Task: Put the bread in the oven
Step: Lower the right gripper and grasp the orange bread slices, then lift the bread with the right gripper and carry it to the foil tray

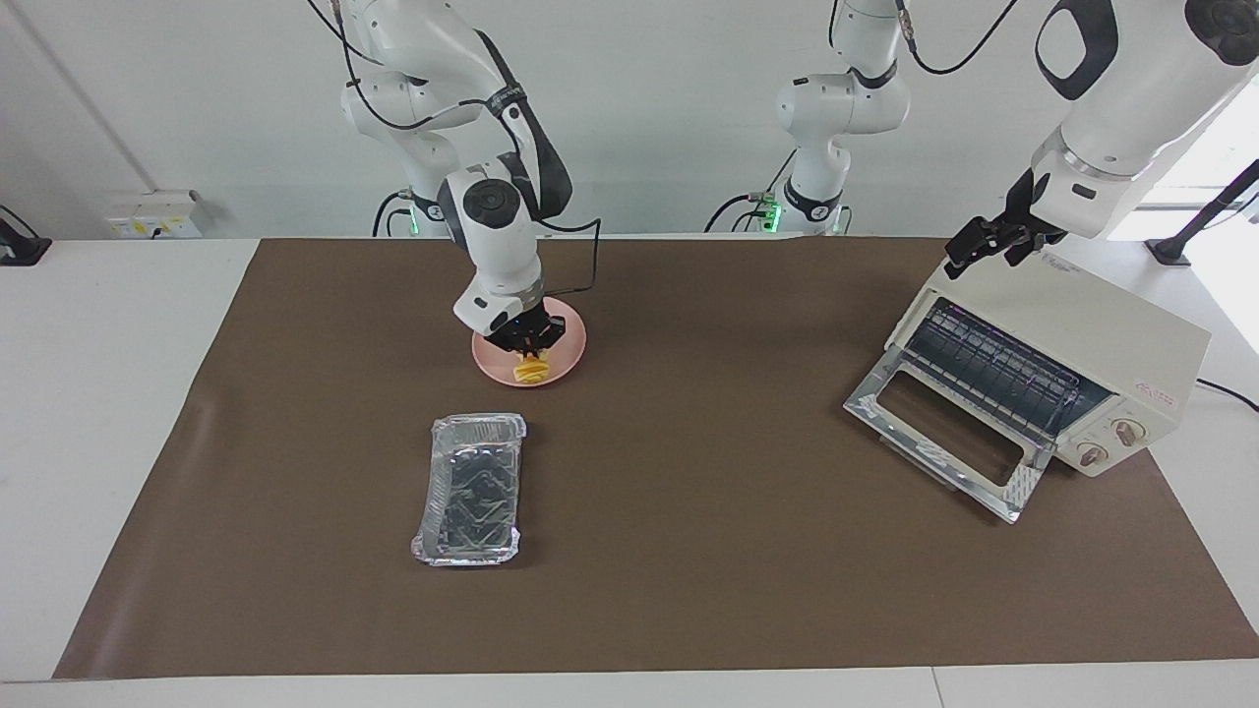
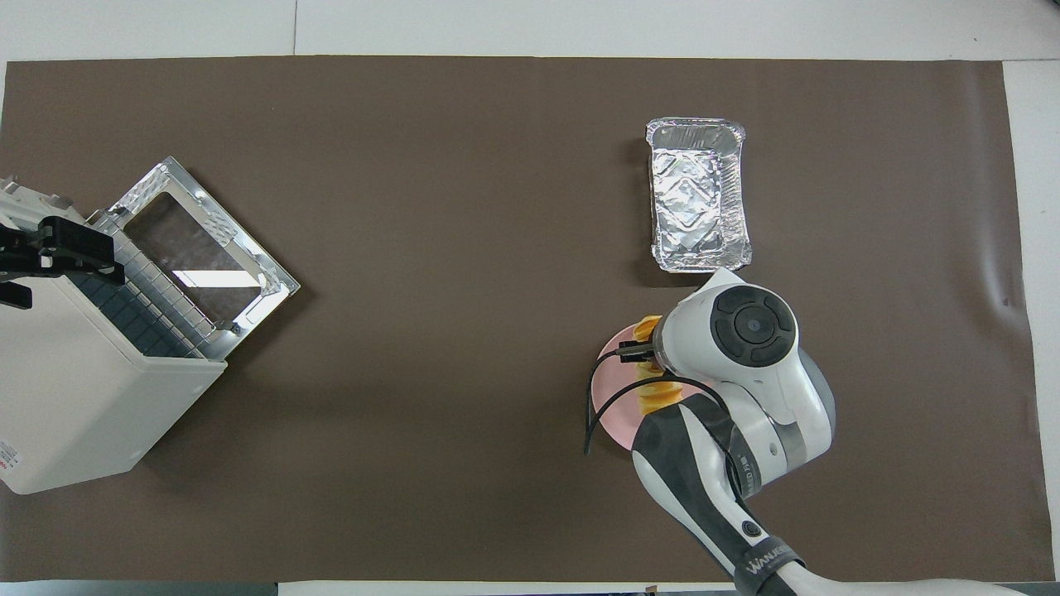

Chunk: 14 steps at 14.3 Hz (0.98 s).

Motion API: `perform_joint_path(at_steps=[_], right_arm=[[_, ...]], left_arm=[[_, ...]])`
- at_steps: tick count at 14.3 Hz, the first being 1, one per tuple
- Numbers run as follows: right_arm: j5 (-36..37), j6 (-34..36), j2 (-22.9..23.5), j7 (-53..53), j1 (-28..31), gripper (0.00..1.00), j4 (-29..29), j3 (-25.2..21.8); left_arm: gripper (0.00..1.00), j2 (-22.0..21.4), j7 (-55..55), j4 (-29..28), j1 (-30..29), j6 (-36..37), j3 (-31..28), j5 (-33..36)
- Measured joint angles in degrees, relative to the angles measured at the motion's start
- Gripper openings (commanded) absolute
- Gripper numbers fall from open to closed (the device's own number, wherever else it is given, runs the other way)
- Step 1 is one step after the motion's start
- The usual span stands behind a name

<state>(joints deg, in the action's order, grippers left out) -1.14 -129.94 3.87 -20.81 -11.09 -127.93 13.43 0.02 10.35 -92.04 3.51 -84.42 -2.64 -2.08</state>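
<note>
- Two arms show in the facing view; the right gripper (image 1: 528,346) is down on the pink plate (image 1: 570,346) in the upper middle of the frame, its dark fingers set on either side of the bread (image 1: 532,371); whether they are pressing it I cannot tell.
- One yellow ridged bread lies on that plate, its end showing just below the gripper in the facing view; in the overhead view, at lower right of centre, only small yellow parts of it (image 2: 660,396) show from under the arm's wrist, with the plate's rim (image 2: 604,389) beside them.
- One foil tray (image 1: 469,489) lies empty on the brown mat (image 1: 689,551), farther from the robots than the plate and near it; in the overhead view it sits in the upper right of the frame (image 2: 697,194).
- One oven (image 1: 1043,383) stands at the left arm's end of the table, at the right edge of the facing view; its glass door (image 1: 949,433) is folded down flat and the wire rack (image 1: 993,369) shows inside, with two knobs (image 1: 1109,442) on the front.
- The left gripper (image 1: 989,241) hangs over the top of the oven, at the upper right of the facing view and the left edge of the overhead view (image 2: 50,248); its fingers stand wide apart, and nothing is seen in them.
</note>
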Motion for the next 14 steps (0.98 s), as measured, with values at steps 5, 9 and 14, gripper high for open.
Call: perform_joint_path(at_steps=[5,9,14], right_arm=[[0.0,13.0,1.7,0.0,2.6,0.0,15.3,-0.3],[0.0,15.3,6.9,2.3,6.3,0.0,25.1,-0.4],[0.5,21.5,21.2,3.6,8.0,0.0,42.8,-0.9]], left_arm=[[1.0,0.0,0.0,0.0,0.0,0.0,0.0,0.0],[1.0,0.0,0.0,0.0,0.0,0.0,0.0,0.0],[1.0,0.0,0.0,0.0,0.0,0.0,0.0,0.0]])
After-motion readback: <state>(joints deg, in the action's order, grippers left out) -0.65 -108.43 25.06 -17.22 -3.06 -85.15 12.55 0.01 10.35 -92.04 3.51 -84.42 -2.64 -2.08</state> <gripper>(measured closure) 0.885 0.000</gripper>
